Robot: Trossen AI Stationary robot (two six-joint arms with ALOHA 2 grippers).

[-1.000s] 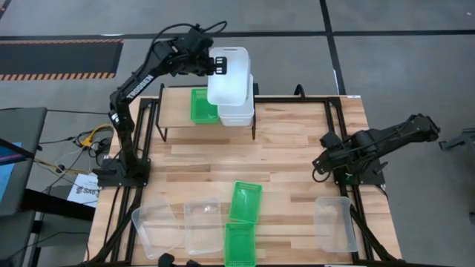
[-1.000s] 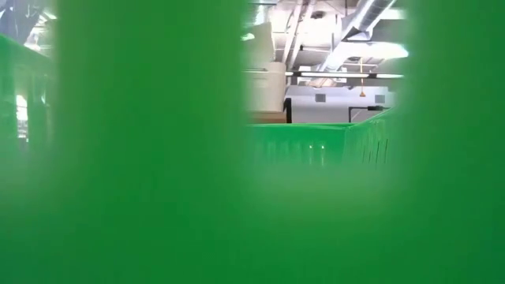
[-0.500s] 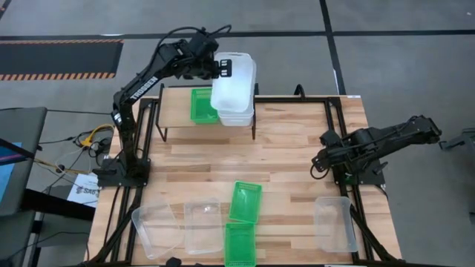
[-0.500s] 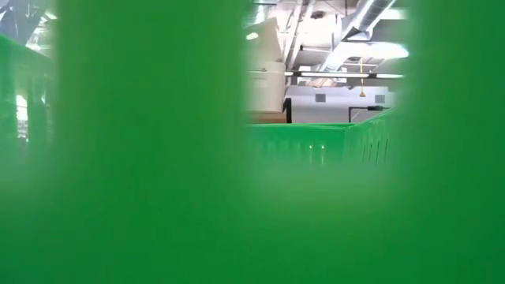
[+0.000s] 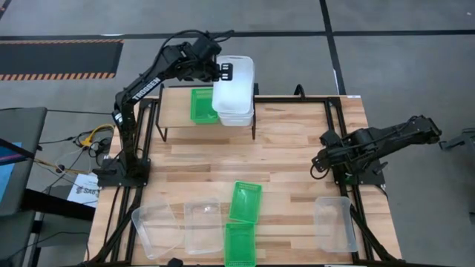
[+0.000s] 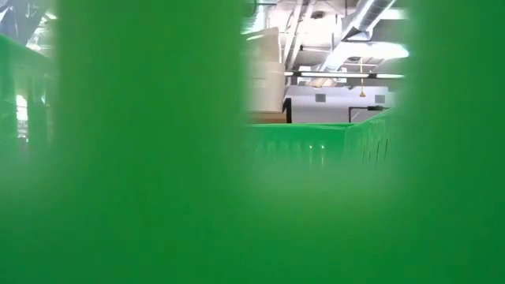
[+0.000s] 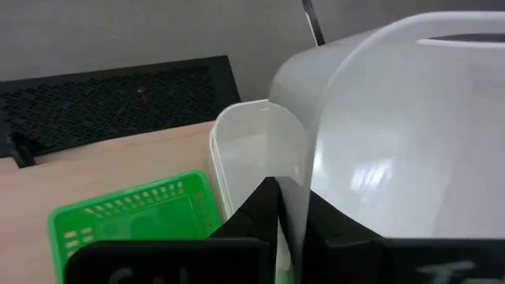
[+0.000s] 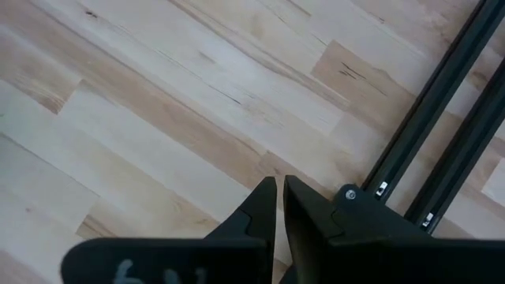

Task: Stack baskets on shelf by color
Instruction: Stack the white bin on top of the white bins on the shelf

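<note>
My left gripper (image 5: 223, 72) is shut on a white basket (image 5: 234, 83) and holds it over another white basket (image 5: 239, 115) on the shelf (image 5: 177, 117) at the table's far side. A green basket (image 5: 200, 104) stands on the shelf to the left of the white ones. Two more green baskets (image 5: 245, 202) (image 5: 240, 243) and three clear baskets (image 5: 158, 228) (image 5: 202, 225) (image 5: 334, 222) lie on the table near its front edge. My right gripper (image 5: 319, 165) hangs slightly open over bare wood at the table's right side. My left gripper pinches the white basket's long left wall at the rim (image 7: 293, 185), with one finger (image 7: 264, 209) on each side of the wall. The fingers slant down from the table's left. The basket hangs tilted, clear of the white basket (image 7: 252, 150) below it.
A green basket (image 6: 142, 158) stands right in front of the low camera and fills most of that view. Black frame rails (image 5: 330, 119) run along the table's edges. Bare wood (image 5: 245, 159) lies between the shelf and the front row of baskets.
My left gripper has gone a little toward the table's right edge and down with the white basket, which now hangs closer over the white basket on the shelf.
</note>
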